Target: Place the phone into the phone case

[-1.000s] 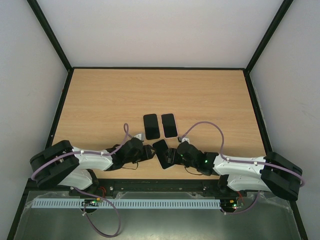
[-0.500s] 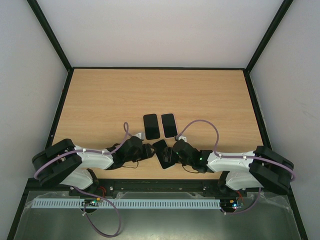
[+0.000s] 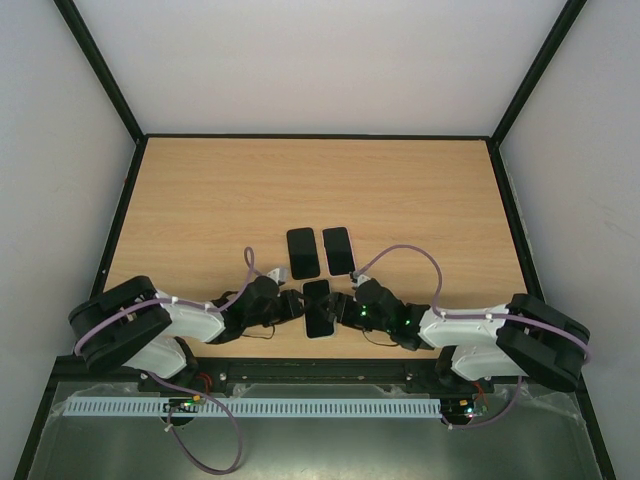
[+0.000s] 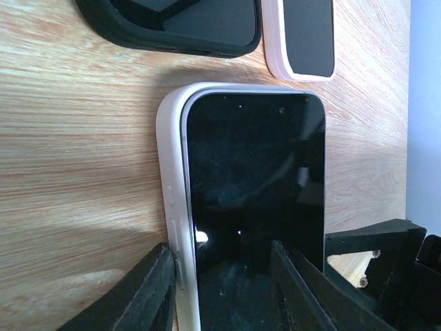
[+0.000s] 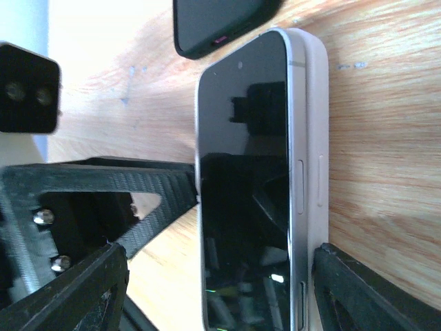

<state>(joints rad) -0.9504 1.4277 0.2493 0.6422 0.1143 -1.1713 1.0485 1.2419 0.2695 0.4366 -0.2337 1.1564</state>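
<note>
The black-screened phone [image 3: 319,308] lies in a white phone case [image 4: 169,179] on the table near its front edge, between both grippers. In the right wrist view the phone [image 5: 244,158] shows its metal side above the case wall [image 5: 313,124]. My left gripper [image 3: 296,306] is partly closed at the phone's near end [image 4: 224,276], with one finger against the case's left side and the other over the screen. My right gripper [image 3: 345,308] is open and straddles the phone [image 5: 220,265], its right finger touching the case's right side.
Two more dark devices lie side by side just beyond the phone. One is in a black case [image 3: 303,253], the other in a pale pink case [image 3: 338,250]. They also show at the top of the left wrist view, the black case [image 4: 172,27] and the pink one [image 4: 303,34].
The phone was tilted between the grippers and now lies straight, with the white case rim showing around it. Both arms have shifted inward, the right more than the left.
</note>
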